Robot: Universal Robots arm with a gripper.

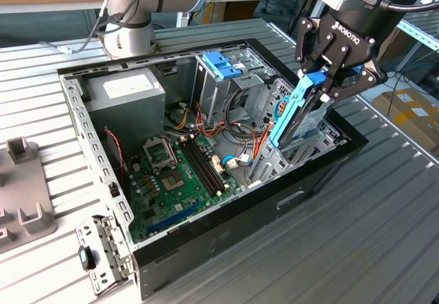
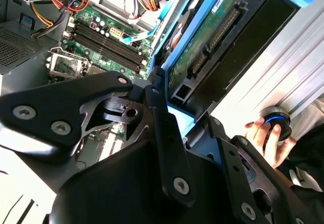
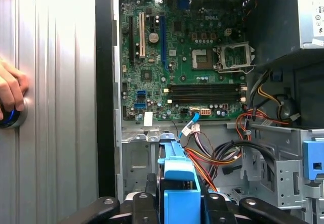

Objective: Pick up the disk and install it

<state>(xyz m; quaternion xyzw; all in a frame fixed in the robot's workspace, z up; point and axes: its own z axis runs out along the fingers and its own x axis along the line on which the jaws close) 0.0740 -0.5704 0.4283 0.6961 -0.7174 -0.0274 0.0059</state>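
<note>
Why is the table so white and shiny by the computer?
In the second wrist view, light glares off the metal table, washing it white beside the disk; in the first wrist view it shows bright streaks; in the exterior view it looks whitish at the left and greyer at the lower right, and the gripper holding the disk looks dark.

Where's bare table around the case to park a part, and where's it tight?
Bare table right of the case in the exterior view; also a strip between case and grey fixture. Tight: inside the case, where the gripper holds the disk among cables.
</note>
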